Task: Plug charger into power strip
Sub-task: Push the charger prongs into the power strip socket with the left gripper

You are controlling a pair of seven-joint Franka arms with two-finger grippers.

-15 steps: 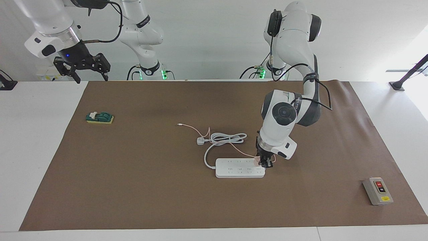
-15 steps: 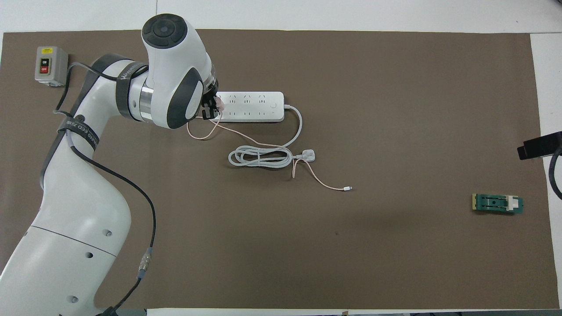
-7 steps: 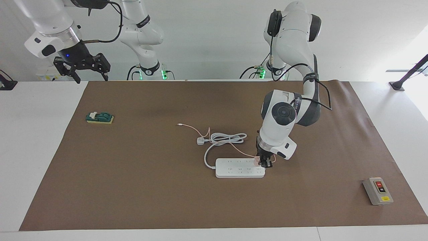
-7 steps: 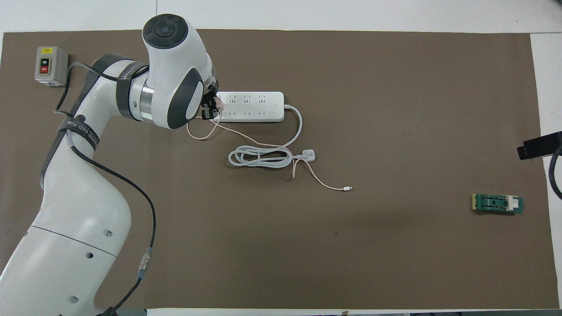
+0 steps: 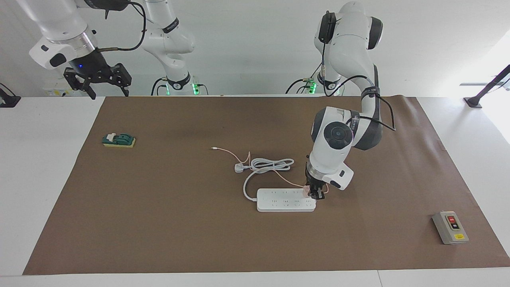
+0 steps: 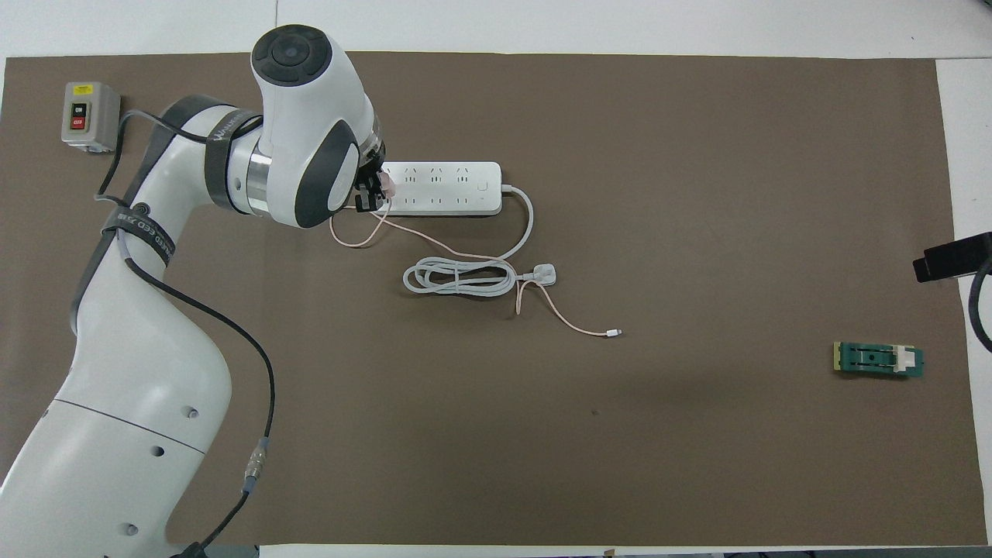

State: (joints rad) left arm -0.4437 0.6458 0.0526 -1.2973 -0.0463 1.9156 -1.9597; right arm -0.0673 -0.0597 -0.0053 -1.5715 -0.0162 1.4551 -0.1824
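Looking at the facing view, I find the left claw (image 5: 314,194) just right of centre, pinching the charger (image 5: 306,192) over the end of the power strip (image 5: 285,200) that lies toward the left arm's side of the table (image 5: 167,207). I cannot tell whether the prongs have entered a socket or merely rest on the strip's top face. The right claw (image 5: 102,83) waits raised in the upper left of that view, fingers spread and empty.

Handling, in my judgement: the charger is a small, light, rigid cube, best gripped on two flat opposite sides, well clear of the prongs. Its thin pink cable (image 6: 570,325) is limp and will drag, not resist. The strip looks light enough to slide or tip under an off-centre push.

The facing view shows the claw's height against the strip. The overhead view hides that end of the strip under the left arm's wrist, leaving only a sliver of pink at upper left. It does show the cable's loop across the strip's coiled white cord (image 6: 457,277), toward the frame's centre.
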